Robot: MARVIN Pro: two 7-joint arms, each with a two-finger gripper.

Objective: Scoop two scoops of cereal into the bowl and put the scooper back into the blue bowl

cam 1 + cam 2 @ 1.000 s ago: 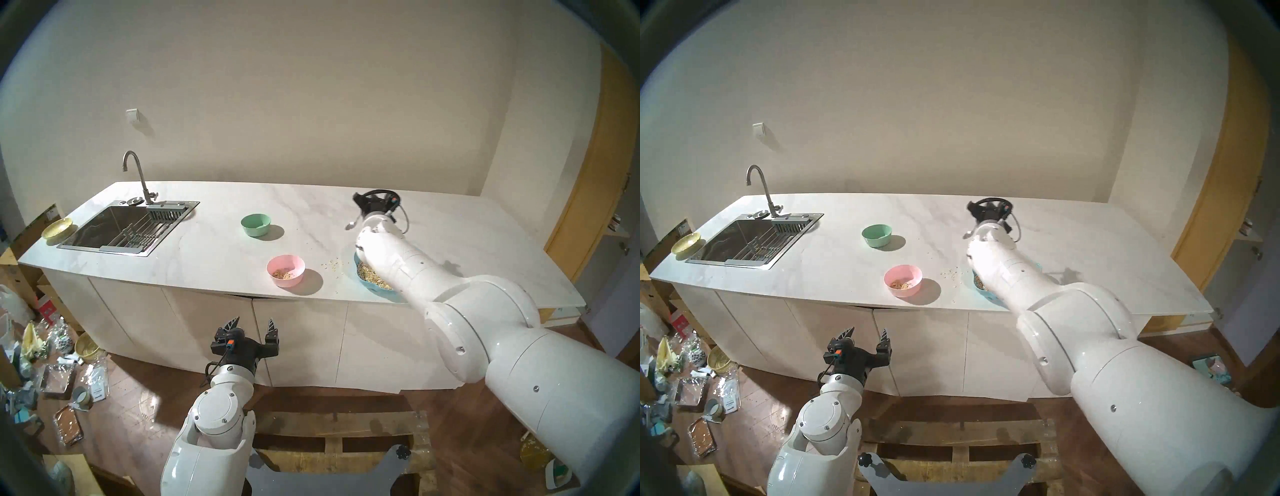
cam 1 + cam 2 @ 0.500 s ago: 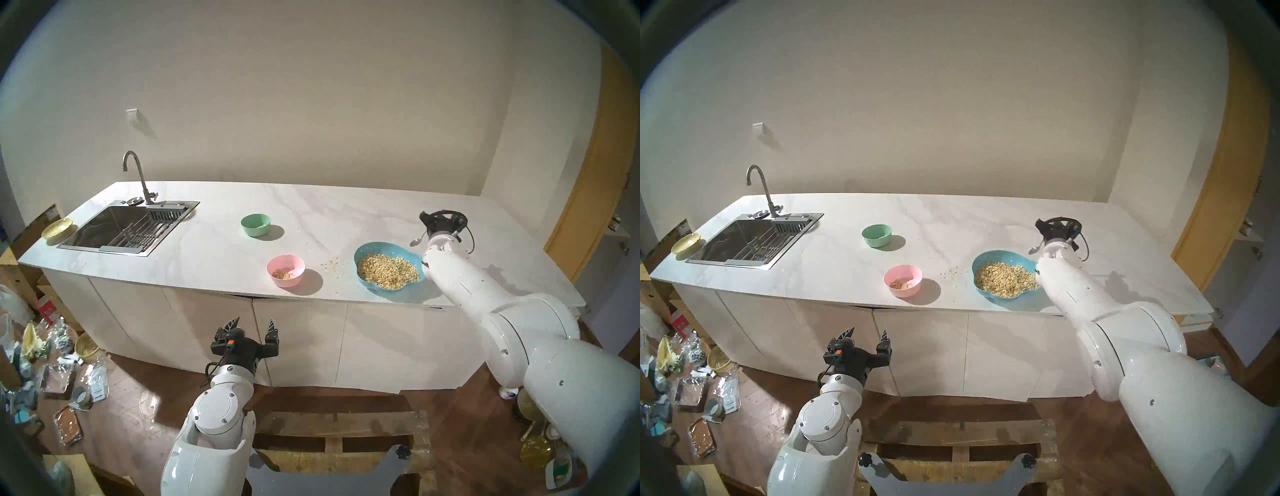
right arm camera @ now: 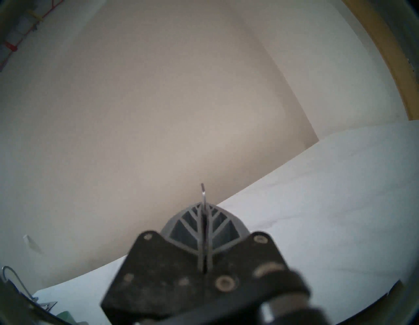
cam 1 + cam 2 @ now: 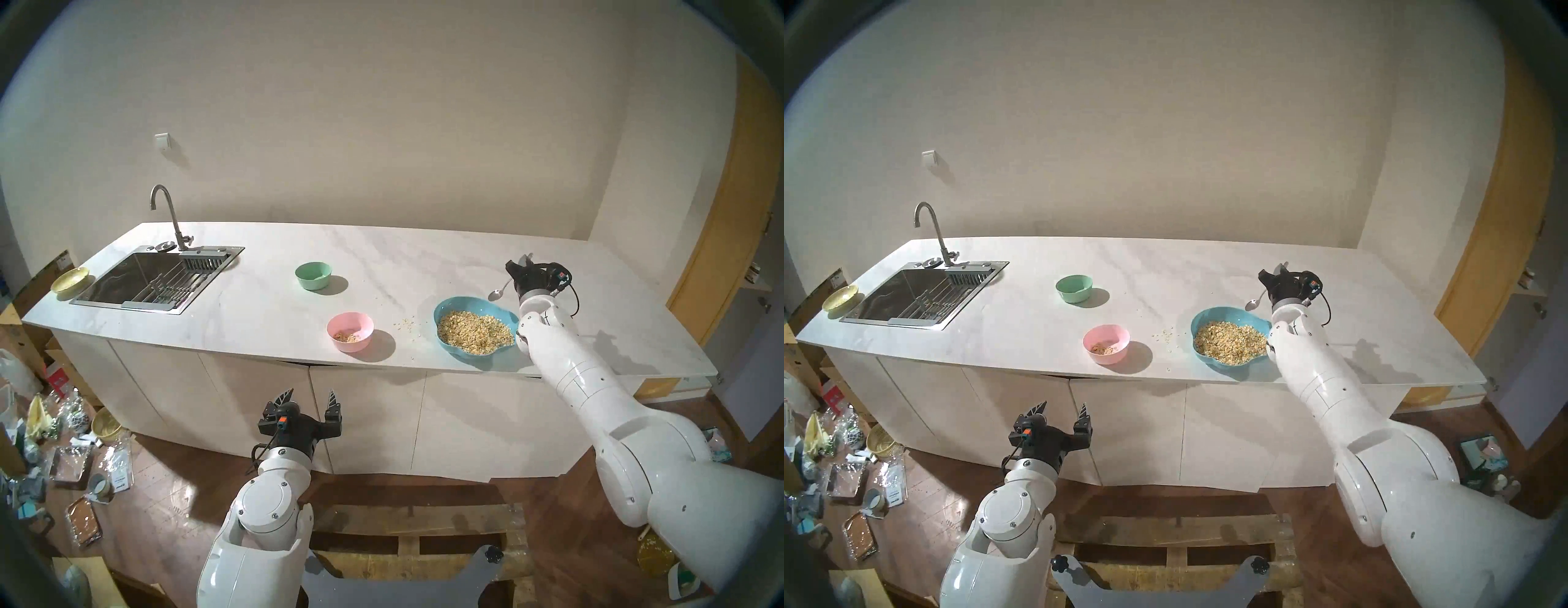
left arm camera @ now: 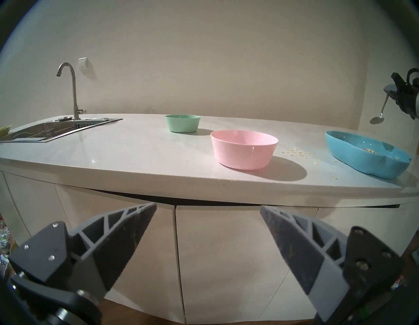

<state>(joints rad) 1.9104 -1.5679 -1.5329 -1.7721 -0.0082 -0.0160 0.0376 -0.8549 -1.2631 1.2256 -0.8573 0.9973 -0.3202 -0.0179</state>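
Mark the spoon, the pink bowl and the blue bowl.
spoon [image 4: 494, 294], head left view, on its head.
pink bowl [image 4: 350, 343], head left view, on its front wall.
blue bowl [image 5: 353, 156], left wrist view, on its outer wall.

A long white marble-look counter [image 4: 382, 254] is seen running along the wall. A steel sink [image 4: 157, 278] with a tall faucet [image 4: 167, 212] is set into its left end, and a yellow dish [image 4: 70, 280] is parked just beside the sink. A mint-green bowl [image 4: 313, 275] is placed mid-counter. Nearer the front edge, the pink bowl [image 4: 350, 331] and the blue bowl [image 4: 445, 344] are stood apart, cereal [image 4: 474, 332] heaped in the blue one, loose flakes [image 4: 407, 325] scattered between them.
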